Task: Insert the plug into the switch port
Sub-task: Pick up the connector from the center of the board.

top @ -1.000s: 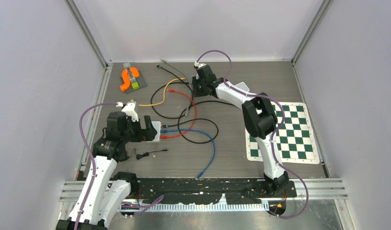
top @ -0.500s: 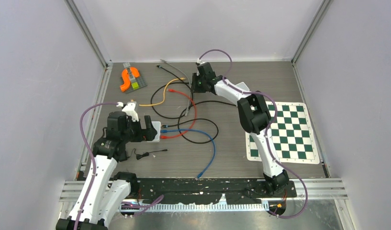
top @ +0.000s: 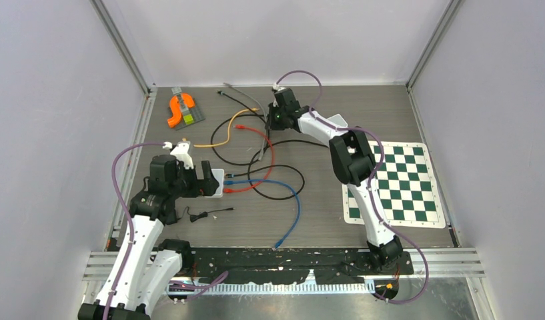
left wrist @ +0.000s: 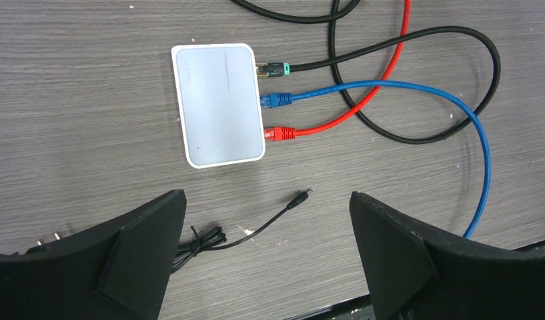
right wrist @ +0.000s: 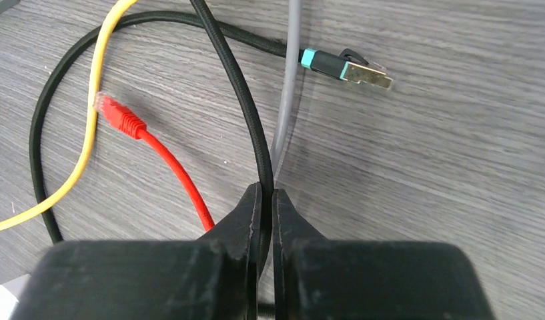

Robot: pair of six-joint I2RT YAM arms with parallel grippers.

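Right wrist alone shows pincer (right wrist: 266, 195) clamping black cable (right wrist: 245, 107).

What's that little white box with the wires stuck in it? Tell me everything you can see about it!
The white box is a flat rectangle with rounded corners. It looks smooth like plastic and has a thin line across its top. It lies flat on the grey wood-look table. Three plugs sit in a row along one side: a black cable with a green-collared plug, a blue cable and a red cable. Nothing else touches it.
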